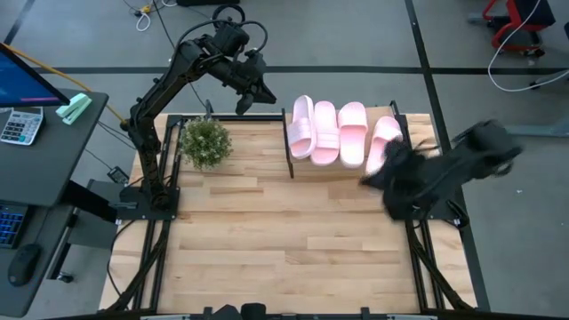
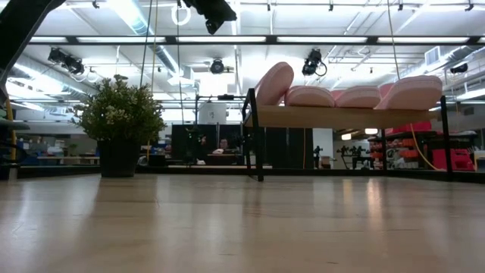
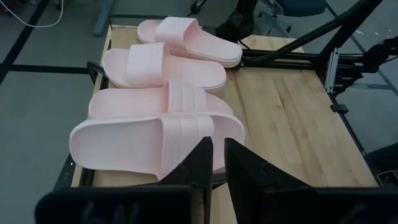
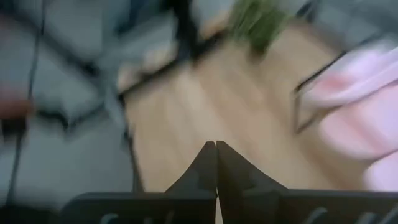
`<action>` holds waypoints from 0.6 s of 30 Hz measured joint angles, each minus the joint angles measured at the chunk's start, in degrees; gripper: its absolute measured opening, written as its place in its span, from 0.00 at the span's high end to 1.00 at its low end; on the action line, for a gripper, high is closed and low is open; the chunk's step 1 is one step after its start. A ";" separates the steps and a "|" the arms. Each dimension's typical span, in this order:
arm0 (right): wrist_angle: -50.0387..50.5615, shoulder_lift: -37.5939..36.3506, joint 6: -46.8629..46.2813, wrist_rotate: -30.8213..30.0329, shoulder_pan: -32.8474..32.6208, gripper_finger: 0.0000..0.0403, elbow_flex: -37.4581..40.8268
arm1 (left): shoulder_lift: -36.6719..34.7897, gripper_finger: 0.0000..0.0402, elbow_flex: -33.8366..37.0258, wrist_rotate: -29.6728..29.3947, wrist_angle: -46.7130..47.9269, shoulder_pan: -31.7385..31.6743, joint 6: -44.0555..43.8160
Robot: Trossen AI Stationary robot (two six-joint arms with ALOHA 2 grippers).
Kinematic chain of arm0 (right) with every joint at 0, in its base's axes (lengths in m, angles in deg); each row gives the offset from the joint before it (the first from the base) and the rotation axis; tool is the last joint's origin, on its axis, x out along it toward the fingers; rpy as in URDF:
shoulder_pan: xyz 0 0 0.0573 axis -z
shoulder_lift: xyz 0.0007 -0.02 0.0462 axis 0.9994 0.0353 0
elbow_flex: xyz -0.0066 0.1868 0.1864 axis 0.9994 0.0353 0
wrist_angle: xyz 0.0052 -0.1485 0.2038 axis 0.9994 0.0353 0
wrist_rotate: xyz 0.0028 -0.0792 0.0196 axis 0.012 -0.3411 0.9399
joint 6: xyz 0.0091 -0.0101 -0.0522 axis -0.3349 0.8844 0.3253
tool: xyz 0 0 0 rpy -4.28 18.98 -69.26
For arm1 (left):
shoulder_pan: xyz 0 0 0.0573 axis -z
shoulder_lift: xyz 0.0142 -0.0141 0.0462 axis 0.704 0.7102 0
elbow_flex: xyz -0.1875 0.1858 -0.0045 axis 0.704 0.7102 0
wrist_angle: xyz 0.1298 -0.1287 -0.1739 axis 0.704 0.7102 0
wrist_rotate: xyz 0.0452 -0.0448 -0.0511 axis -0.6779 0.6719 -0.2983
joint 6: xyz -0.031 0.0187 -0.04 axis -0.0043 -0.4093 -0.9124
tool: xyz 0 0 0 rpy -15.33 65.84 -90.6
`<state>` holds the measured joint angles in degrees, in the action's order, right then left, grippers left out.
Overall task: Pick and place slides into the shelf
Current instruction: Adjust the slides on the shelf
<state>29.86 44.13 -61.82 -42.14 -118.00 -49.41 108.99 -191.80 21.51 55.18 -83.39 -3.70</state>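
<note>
The shelf (image 1: 297,172) stands in the upper middle of the high view and carries all 4 slides (image 1: 339,132) in a row. The leftmost slide (image 1: 301,127) leans tilted on its neighbour; the other 3 lie flat.

The left gripper (image 1: 246,100) hangs above the shelf's left end, jaws nearly closed with a thin gap, holding nothing. The right gripper (image 1: 377,175) sits at the shelf's right end, jaws fully closed and empty.

A potted plant (image 1: 205,141) stands left of the shelf.

Left claw (image 3: 217,163) raised, right claw (image 4: 216,163) shut.

slides (image 1: 339,132): pale pink | shelf (image 2: 341,116): lt wood, blk uprights | plant (image 1: 205,140): green
</note>
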 joint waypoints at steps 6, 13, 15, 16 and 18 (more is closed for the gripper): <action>0.06 -8.48 -7.53 -13.68 3.12 1.00 3.87 | 0.00 0.90 0.00 0.00 0.00 0.57 -0.67; -0.03 -15.08 -5.69 -2.79 17.83 1.00 20.08 | 0.00 0.89 0.00 0.00 0.00 1.79 -0.73; 0.15 -17.37 -3.61 1.64 22.24 1.00 25.99 | 0.00 0.89 0.00 0.00 0.00 2.11 -0.60; 0.19 -18.58 -2.37 3.36 24.34 1.00 28.90 | 0.00 0.89 0.00 0.01 -0.02 2.28 -0.57; 0.26 -20.30 0.71 6.31 28.29 1.00 33.81 | 0.00 0.90 0.00 0.02 -0.02 2.31 -0.54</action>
<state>30.11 23.83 -61.10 -35.83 -89.71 -15.60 108.99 -191.80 21.53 55.16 -81.08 -4.24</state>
